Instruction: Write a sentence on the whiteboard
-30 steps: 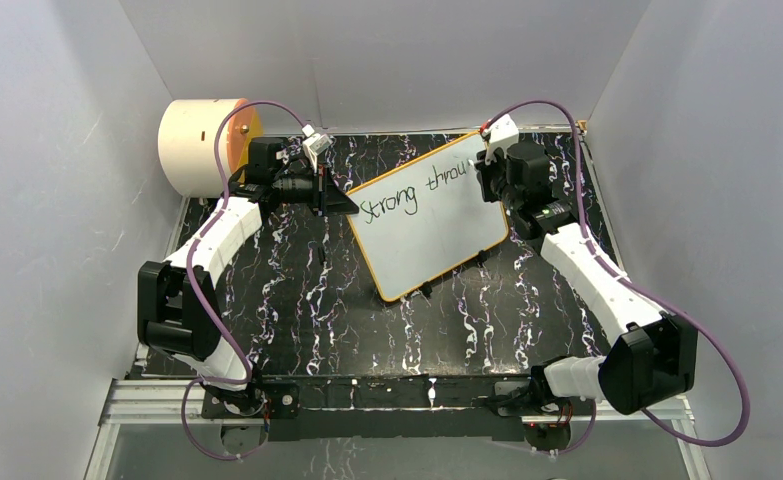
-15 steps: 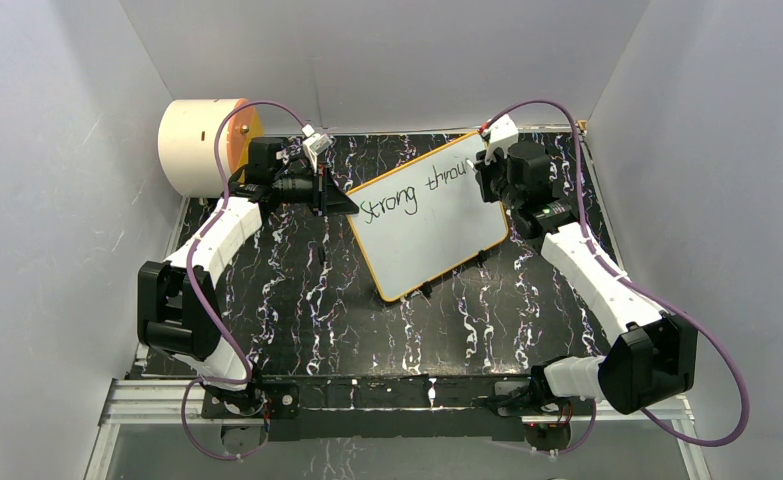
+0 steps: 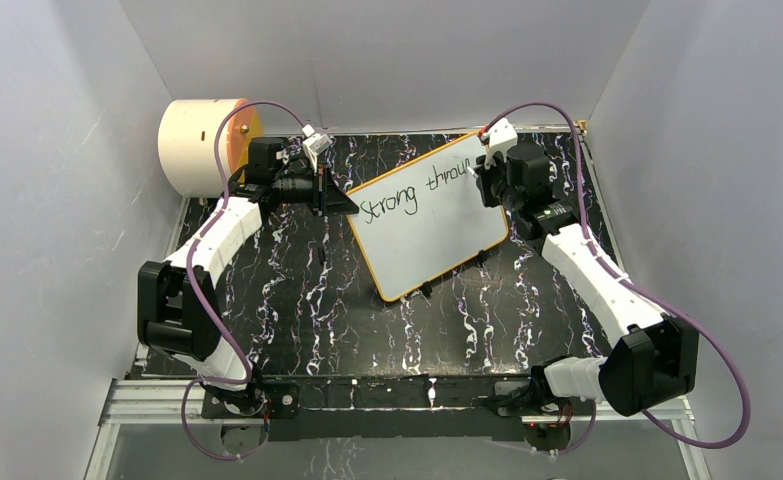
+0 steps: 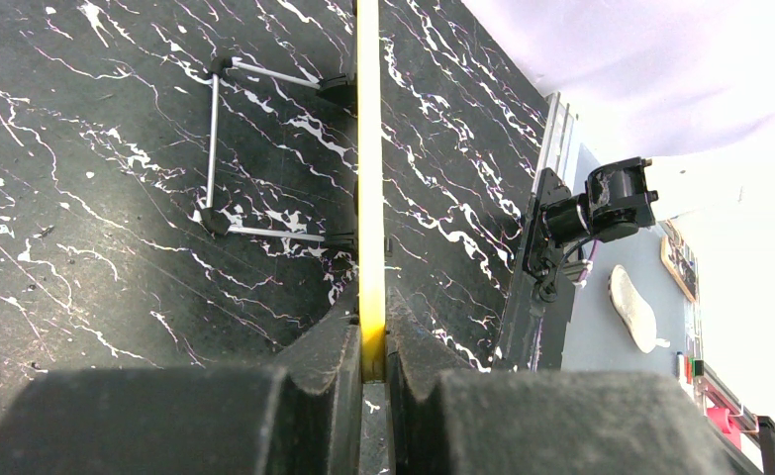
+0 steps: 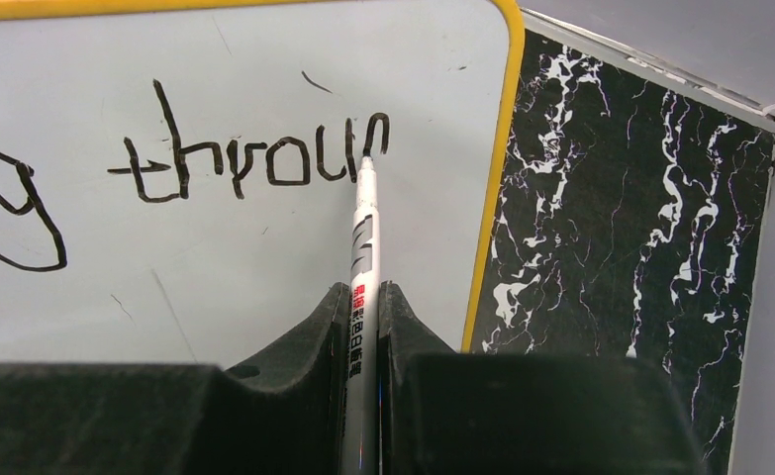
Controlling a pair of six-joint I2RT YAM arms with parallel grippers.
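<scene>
The whiteboard [image 3: 432, 225] lies tilted on the black marbled table, its orange-yellow frame around black handwriting "Strong throu". My left gripper [image 3: 350, 203] is shut on the board's left edge; in the left wrist view the yellow frame [image 4: 369, 178] runs edge-on between the jaws of my left gripper [image 4: 370, 341]. My right gripper [image 3: 485, 180] hovers over the board's upper right corner, shut on a white marker [image 5: 364, 287]. The marker's tip touches the whiteboard [image 5: 215, 257] at the last written letter. My right gripper [image 5: 364, 307] pinches the marker's barrel.
A cream cylinder with an orange face [image 3: 207, 145] stands at the back left by the wall. White walls enclose the table [image 3: 307, 300] on three sides. A thin metal stand [image 4: 215, 148] shows under the board. The table's right edge [image 5: 769, 129] is near the board's corner.
The right gripper has shifted very slightly down with the marker. The left arm and the board have not moved.
</scene>
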